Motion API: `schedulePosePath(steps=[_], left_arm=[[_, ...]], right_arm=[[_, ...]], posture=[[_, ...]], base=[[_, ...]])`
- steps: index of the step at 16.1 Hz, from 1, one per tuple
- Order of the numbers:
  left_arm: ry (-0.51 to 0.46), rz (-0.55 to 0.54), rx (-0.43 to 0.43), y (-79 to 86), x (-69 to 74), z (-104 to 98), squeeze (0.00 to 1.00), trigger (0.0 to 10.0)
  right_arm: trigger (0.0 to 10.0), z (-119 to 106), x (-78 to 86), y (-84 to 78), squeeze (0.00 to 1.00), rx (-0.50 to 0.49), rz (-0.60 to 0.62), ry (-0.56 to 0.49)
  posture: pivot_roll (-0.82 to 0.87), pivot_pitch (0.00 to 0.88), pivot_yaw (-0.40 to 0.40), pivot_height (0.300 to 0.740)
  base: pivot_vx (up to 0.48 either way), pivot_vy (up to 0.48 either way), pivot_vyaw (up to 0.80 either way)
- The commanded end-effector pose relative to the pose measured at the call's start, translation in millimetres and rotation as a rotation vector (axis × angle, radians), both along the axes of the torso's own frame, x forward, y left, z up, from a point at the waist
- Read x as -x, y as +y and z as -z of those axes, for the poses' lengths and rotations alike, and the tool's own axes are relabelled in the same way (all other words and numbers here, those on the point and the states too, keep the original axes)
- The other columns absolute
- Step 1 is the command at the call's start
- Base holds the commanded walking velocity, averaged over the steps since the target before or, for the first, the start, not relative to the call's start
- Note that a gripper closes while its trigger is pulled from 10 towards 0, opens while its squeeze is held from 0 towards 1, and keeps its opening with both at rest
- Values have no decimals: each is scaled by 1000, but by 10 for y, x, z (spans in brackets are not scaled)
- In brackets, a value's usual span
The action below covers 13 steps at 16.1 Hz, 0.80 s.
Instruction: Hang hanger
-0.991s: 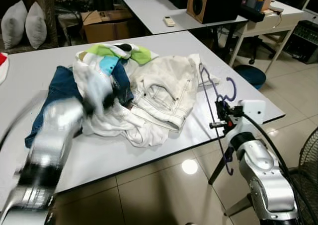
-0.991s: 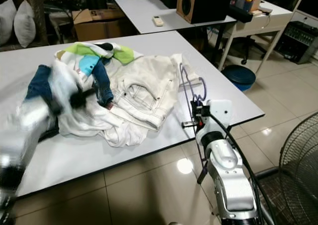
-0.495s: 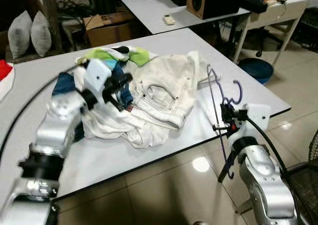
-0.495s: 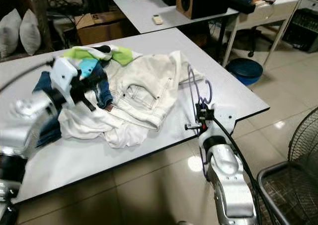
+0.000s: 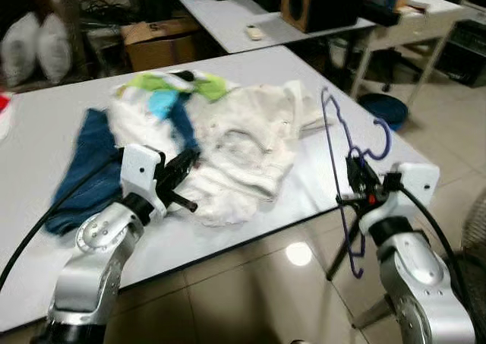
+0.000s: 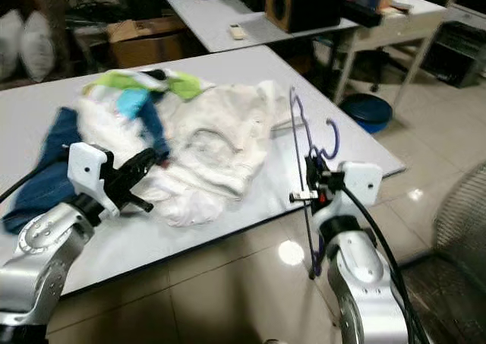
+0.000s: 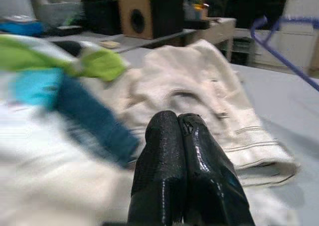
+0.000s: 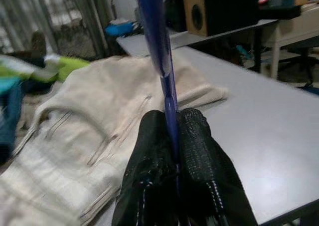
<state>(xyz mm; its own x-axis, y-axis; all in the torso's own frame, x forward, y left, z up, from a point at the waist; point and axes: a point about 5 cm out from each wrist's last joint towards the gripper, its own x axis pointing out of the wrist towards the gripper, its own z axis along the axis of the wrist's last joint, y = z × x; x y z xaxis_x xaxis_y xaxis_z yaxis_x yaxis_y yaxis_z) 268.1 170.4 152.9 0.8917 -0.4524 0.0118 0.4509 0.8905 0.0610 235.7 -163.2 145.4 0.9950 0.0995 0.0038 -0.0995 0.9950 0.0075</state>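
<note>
Right end effector [image 8: 172,131] was clamped on purple hanger [image 5: 339,143] at desk [image 5: 45,124] edge; left end effector [image 7: 179,136] was pressed together, empty, near clothes pile [image 5: 228,143].

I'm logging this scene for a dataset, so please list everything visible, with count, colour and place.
hanger: one, purple, held upright at the table's right edge
white jeans: one, cream, mid-table
clothes pile: several, white, green, turquoise, left of the jeans
blue garment: one, table's left
table: one, white
speaker: one, wood and black, on the far desk
pillows: two, grey, far left
left gripper: shut, empty, by the pile
right gripper: shut on the hanger
</note>
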Motion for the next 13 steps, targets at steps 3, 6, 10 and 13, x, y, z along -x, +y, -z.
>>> schedulePosePath(steps=[3,6,10,13], left_arm=[[23,-39,-52,62,125,52,0,10000],[8,1,-110,-41,109,-16,0,10000],[26,-22,-91,-171,48,54,0,10000],[87,-76,-18,-229,-3,146,71,10000]], right_arm=[[10000,53,142,55,0,-10,-1,24],[10000,112,243,-8,0,-17,27,61],[10000,48,251,-138,0,1,59,36],[10000,14,239,-234,0,48,44,39]], posture=[[-127,0,24,740],[-128,0,41,740],[-128,0,39,740],[-154,0,42,740]], base=[[0,404,0],[0,271,0],[0,-480,0],[0,-160,0]])
